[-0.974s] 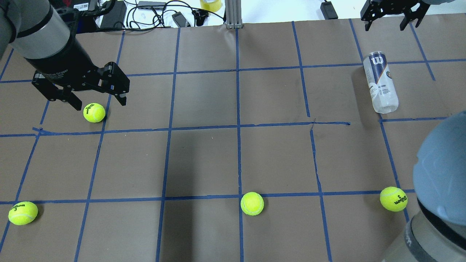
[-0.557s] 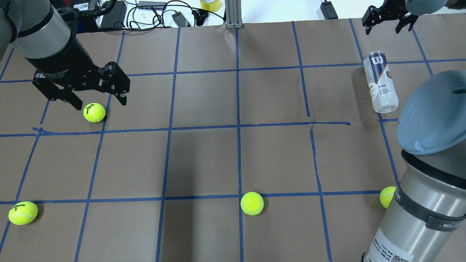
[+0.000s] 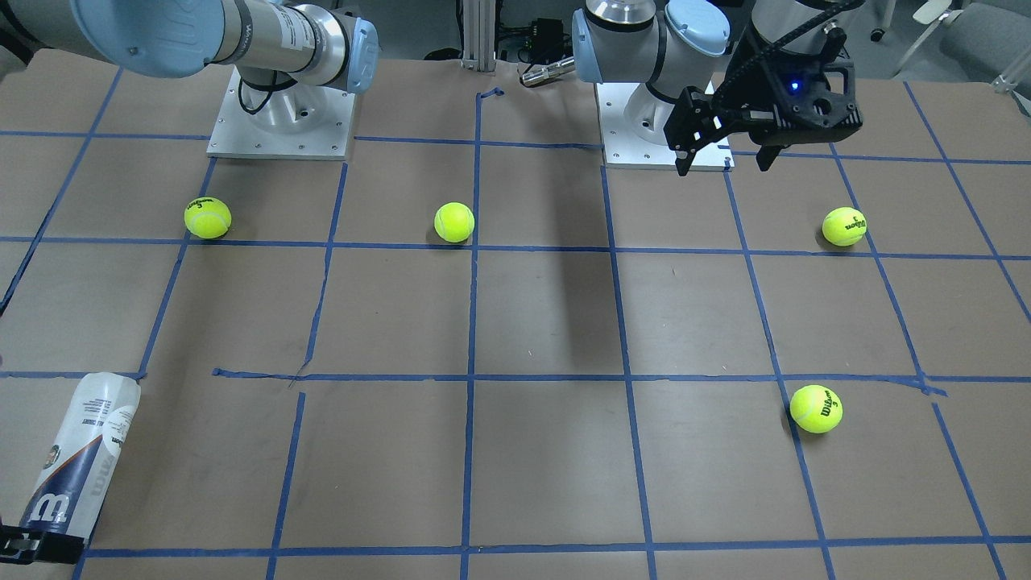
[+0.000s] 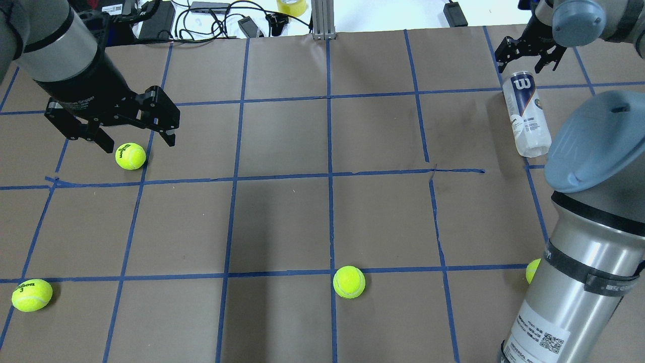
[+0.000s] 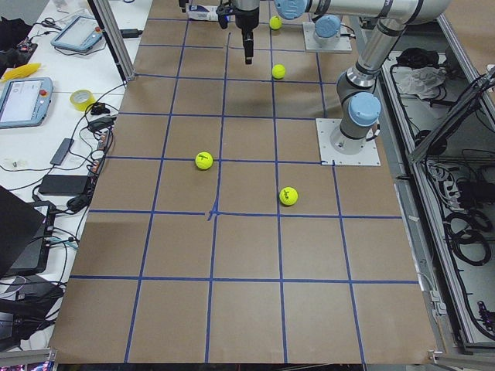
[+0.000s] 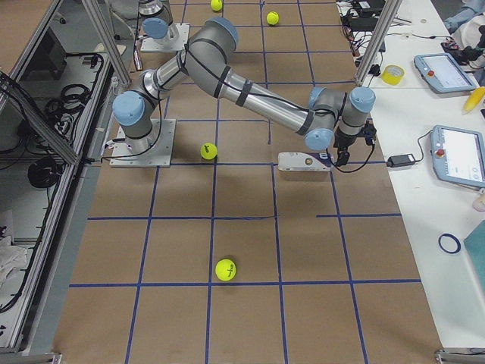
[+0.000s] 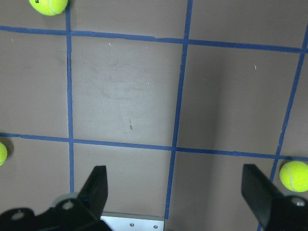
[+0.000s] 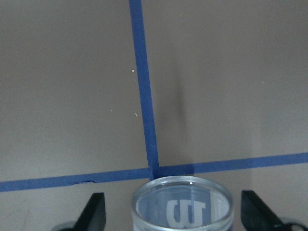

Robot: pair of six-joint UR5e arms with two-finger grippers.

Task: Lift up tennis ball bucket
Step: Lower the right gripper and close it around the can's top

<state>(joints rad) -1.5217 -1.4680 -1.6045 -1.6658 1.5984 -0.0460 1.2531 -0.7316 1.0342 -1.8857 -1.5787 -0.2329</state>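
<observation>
Tennis ball bucket [image 4: 526, 113] lies on its side on the desk [image 4: 282, 222], in the upper right of the overhead frame, W-logo end toward the top edge. In the front-facing view it sits in the lower left corner, the logo end nearest the bottom edge. My right hand [image 4: 524, 61] hangs at that logo end and is spread wide. The right wrist view shows the can's metal rim at bottom centre, with one of my fingers [image 8: 94, 214] far out on each side, neither touching it. The bucket rests on the paper, not lifted. My left hand [image 4: 139, 144] is also spread and holds nothing; it is in the upper left of the overhead frame. One tennis ball [image 4: 130, 156] lies just below its fingertips in that frame, not touched. Other balls: one in the lower left corner [image 4: 31, 295], one at bottom centre [image 4: 348, 282], and one at lower right [image 4: 532, 269], mostly hidden behind my right arm [image 4: 579, 282].
</observation>
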